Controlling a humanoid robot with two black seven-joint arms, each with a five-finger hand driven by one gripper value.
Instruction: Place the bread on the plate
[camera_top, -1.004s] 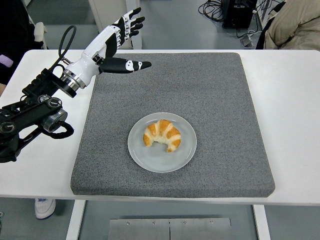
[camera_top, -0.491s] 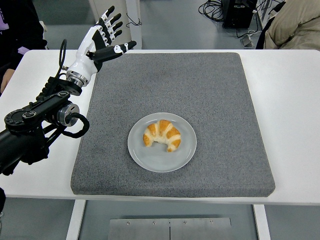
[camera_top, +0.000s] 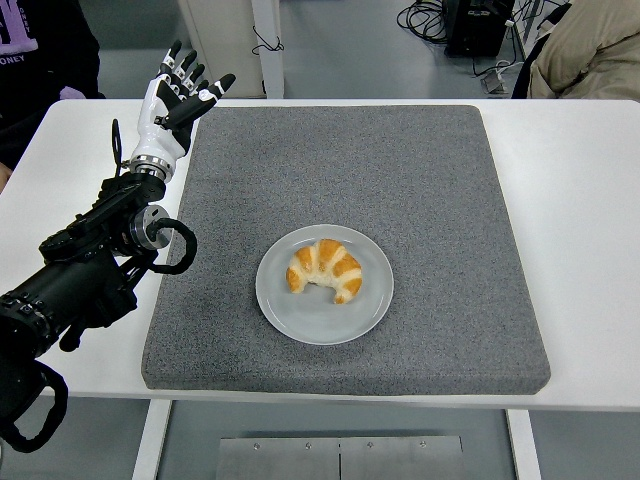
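The left hand (camera_top: 172, 92), fingers spread and holding nothing, has drawn back from over the grey mat (camera_top: 440, 190) to its far left corner, pointing level toward the table's far side. The bread (camera_top: 325, 270), a golden, pale-striped croissant, lies unmoved on the grey plate (camera_top: 290, 315) near the mat's middle.

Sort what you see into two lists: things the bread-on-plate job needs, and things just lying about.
Job:
golden croissant-shaped bread
round grey plate under it
robot's left hand, open, at far left

Lying about:
grey textured mat
white table
black cables on floor
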